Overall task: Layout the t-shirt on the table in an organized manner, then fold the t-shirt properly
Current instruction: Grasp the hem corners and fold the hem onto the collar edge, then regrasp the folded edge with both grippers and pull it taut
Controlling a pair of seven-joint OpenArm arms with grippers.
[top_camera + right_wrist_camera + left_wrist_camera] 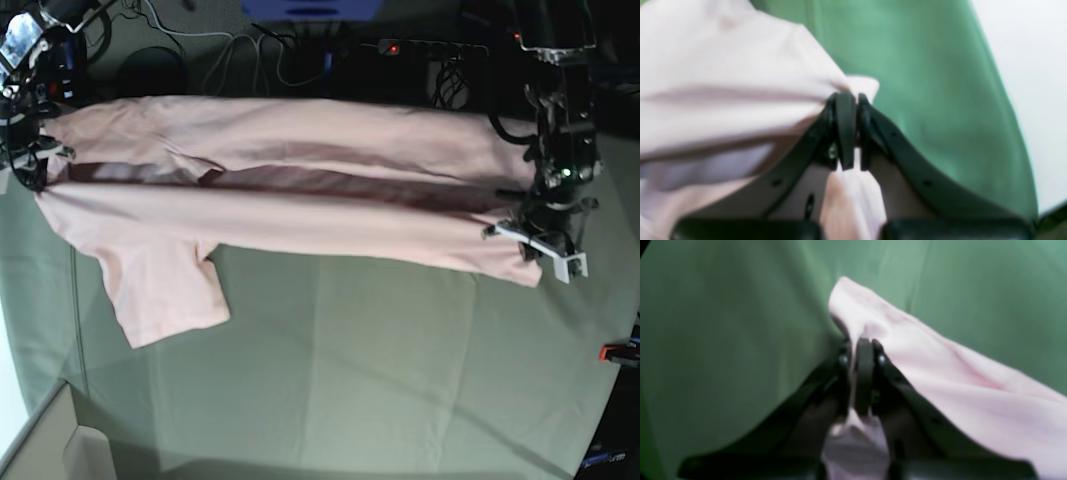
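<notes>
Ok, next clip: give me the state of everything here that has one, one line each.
t-shirt: lifted and stretched between both arms, one sleeve hanging to the table, print not visible.
left gripper: jaws shut on the t-shirt's edge.
right gripper: jaws shut on the t-shirt's other end.
table: covered in creased green cloth, bare in front of the shirt.

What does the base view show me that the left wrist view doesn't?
Only the base view shows the whole t-shirt stretched between both arms, one sleeve hanging toward the table, the right gripper and a red clamp. Only the left wrist view shows the left gripper jaws pinched shut on pink fabric close up. Both show the shirt gripped over green cloth.
</notes>
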